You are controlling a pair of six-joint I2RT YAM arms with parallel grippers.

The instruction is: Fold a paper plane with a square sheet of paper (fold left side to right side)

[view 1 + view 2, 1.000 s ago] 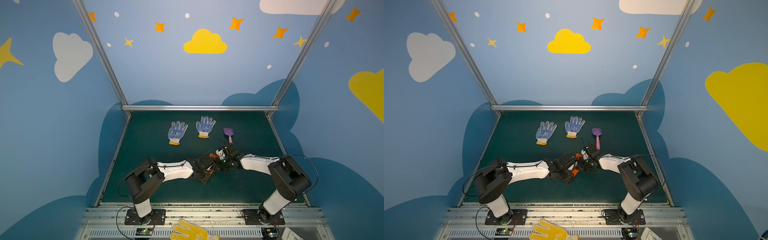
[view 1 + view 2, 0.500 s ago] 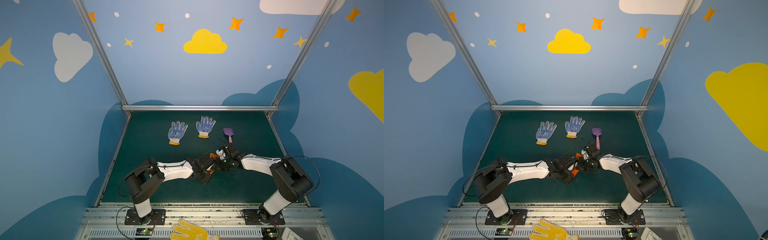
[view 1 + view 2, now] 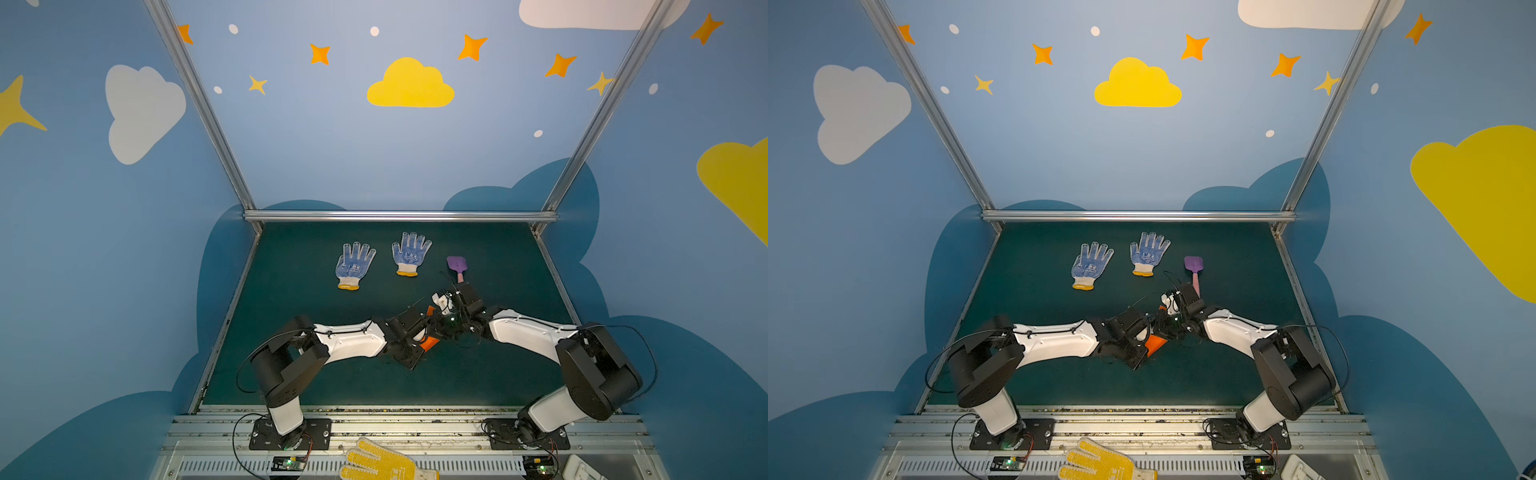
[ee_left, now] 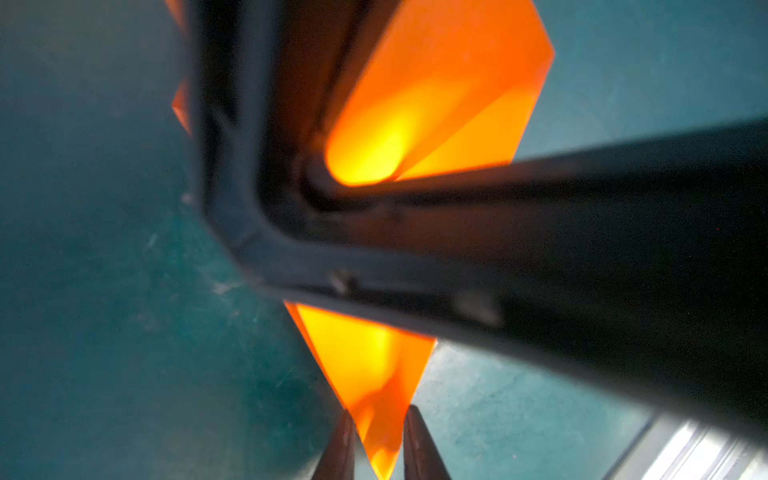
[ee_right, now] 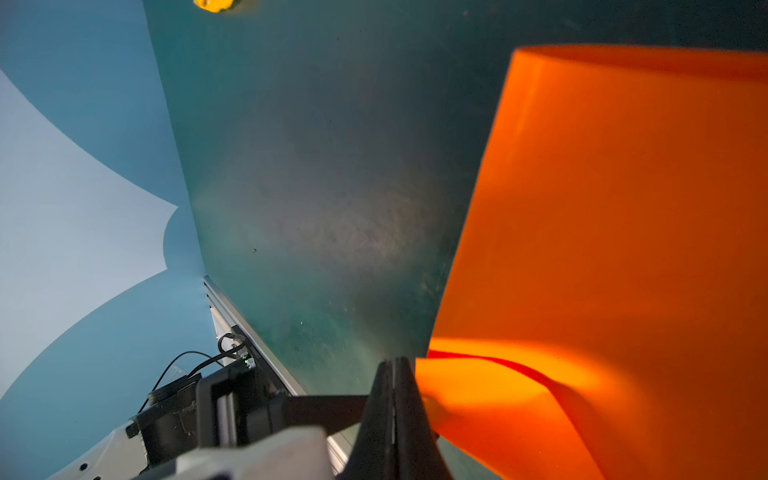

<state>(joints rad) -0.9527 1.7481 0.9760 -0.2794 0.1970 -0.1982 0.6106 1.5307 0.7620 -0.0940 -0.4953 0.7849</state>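
The orange paper (image 3: 429, 343) lies near the middle of the dark green surface (image 3: 311, 374). In both top views the two arms meet over it, so only small orange pieces show between the black wrists. In the left wrist view the paper is folded to a pointed end. The left pincer (image 4: 380, 415) stands narrow there: its two fingers (image 4: 343, 444) are close together with a small gap, and the pointed end lies in this gap. If they press it, I cannot tell. A dark, blurred part of the right arm (image 4: 540, 257) crosses over the paper in the same view. The right pincer (image 5: 392, 374) is fully closed, finger against finger, and the paper is just beside it, with one flap curved upward. Farther back lie a blue-dotted glove (image 3: 355, 266) and a second blue-dotted glove (image 3: 410, 253), side by side and well apart from the paper. A purple toy shovel (image 3: 457, 264) lies to their right, near the right wrist. A yellow dotted glove (image 3: 382, 463) lies on the metal rail at the front.
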